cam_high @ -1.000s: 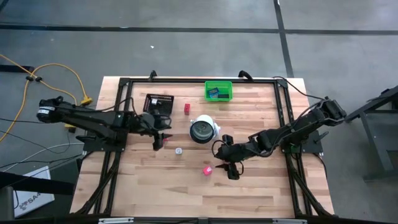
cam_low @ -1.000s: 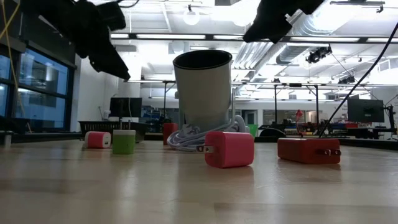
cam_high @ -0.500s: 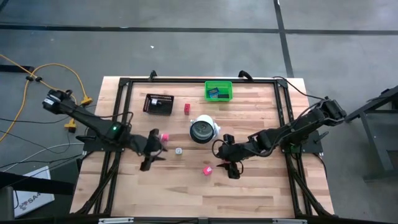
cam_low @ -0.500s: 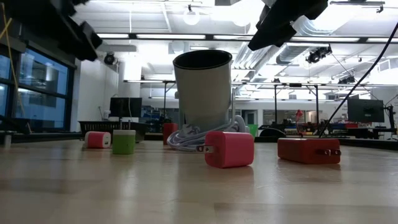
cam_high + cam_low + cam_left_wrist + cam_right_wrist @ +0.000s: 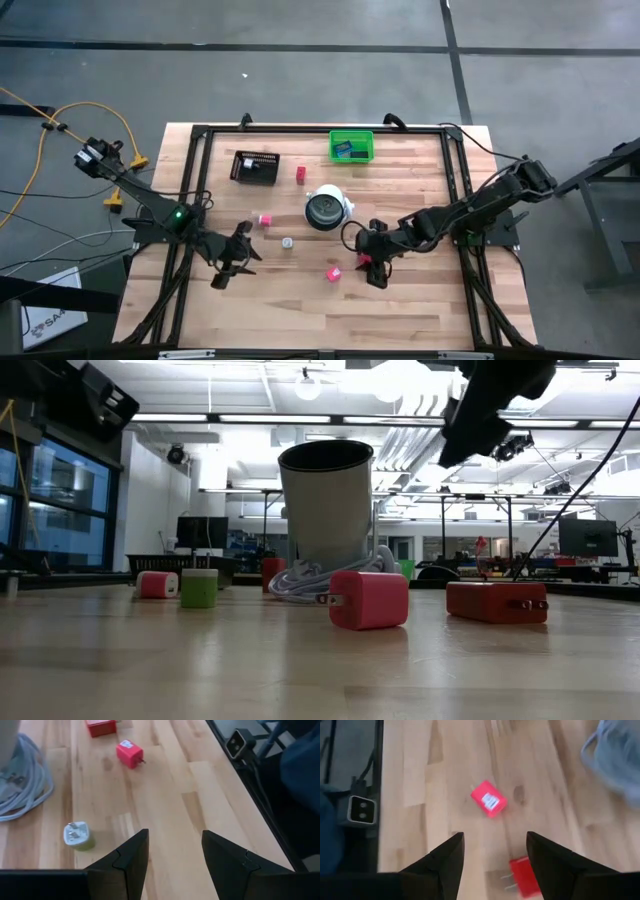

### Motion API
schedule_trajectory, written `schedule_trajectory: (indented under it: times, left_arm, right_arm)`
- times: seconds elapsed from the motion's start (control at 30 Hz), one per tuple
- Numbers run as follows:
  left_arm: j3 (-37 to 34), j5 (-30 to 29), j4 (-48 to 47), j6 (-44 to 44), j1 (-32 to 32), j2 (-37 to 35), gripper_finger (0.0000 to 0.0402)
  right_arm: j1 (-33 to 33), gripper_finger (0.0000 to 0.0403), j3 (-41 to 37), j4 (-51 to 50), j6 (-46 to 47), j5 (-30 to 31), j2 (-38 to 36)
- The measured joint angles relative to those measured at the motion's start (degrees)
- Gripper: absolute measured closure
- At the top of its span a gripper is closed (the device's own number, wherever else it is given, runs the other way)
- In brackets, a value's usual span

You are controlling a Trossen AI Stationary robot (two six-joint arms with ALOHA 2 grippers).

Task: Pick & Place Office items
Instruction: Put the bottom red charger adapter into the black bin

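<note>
Bin (image 5: 351,146) holds a couple of items; we see pink blocks (image 5: 332,273) loose on the table (image 5: 420,300). Left hand (image 5: 228,268) and right hand (image 5: 372,270) hover open, empty.

My claw (image 5: 492,865) hangs open over the tabletop (image 5: 455,780), pink charger block (image 5: 489,799) mid-frame, red one (image 5: 524,876) between my fingers.
</note>
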Motion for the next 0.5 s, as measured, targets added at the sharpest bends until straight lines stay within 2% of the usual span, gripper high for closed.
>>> schedule_trajectory:
  times: [0.23, 0.5]
  left_arm:
    - [-0.04, 0.04, 1.08, 0.77, -1.55, 0.00, 0.0225]
    - [-0.04, 0.03, 2.43, 0.92, -1.50, 0.00, 0.0225]
  right_arm:
    - [0.02, 0.0201, 0.00, -0.57, 6.95, -2.24, 0.00]
    - [0.00, 0.0201, 0.00, -1.61, 9.34, 1.07, 0.00]
